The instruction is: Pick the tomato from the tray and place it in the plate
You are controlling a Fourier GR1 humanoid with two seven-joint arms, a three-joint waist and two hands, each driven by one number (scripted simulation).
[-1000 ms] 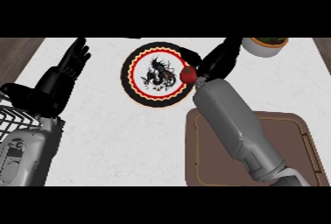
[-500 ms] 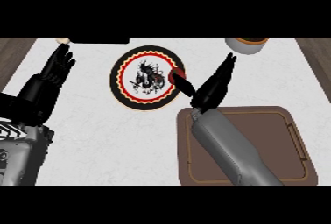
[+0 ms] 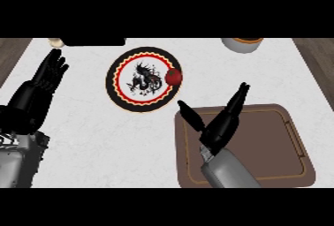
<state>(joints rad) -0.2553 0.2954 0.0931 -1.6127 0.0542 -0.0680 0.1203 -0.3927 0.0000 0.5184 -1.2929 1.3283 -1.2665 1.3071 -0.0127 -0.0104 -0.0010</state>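
Resting tomato (image 3: 173,77) on plate (image 3: 124,95) rim | right hand (image 3: 220,126) open over tray (image 3: 287,145)

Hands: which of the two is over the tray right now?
The right hand, open with fingers straight, is over the brown tray. The left hand rests open over the white counter at the left edge, well clear of it.

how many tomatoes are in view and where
1. The tomato sits on the right edge of the plate, apart from both hands. None shows on the tray, though the right arm covers part of it.
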